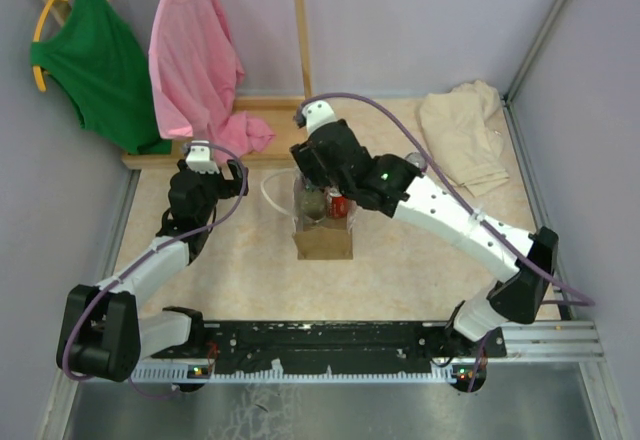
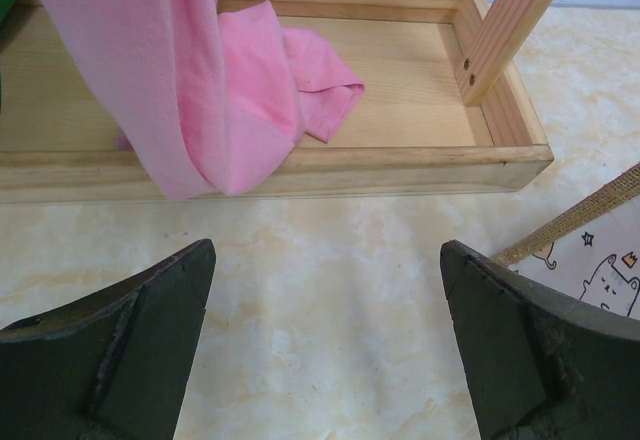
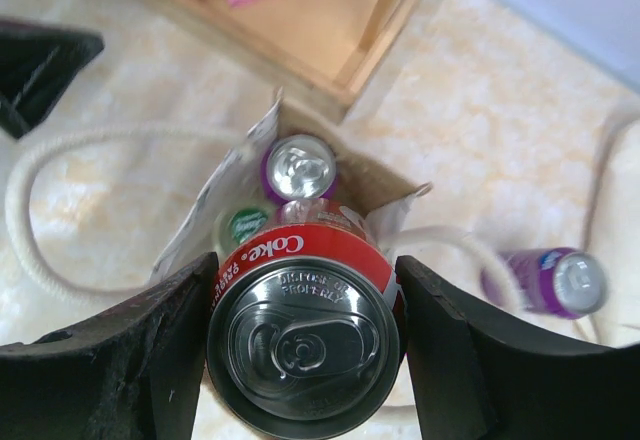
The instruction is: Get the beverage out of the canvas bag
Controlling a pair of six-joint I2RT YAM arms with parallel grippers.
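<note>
The small tan canvas bag [image 1: 323, 242] stands upright mid-table with white rope handles [image 3: 60, 160]. My right gripper [image 3: 305, 345] is shut on a red Coke can [image 3: 300, 330], its fingers pressed on both sides, and holds it just above the bag's open mouth [image 3: 400, 188]. In the overhead view another red can [image 1: 339, 205] [image 1: 328, 200] shows under the right gripper. Still inside the bag are a purple can [image 3: 300, 168], a green-capped bottle [image 3: 243, 226] and the other red can. My left gripper [image 2: 328, 340] is open over bare tabletop, left of the bag [image 2: 590, 250].
Another purple can [image 3: 555, 282] lies on the table right of the bag. A wooden tray base [image 2: 300, 170] with a pink cloth [image 2: 240, 90] draped into it sits behind. A pale beige cloth [image 1: 465, 135] lies at the back right. A green shirt [image 1: 95, 55] hangs at the far left.
</note>
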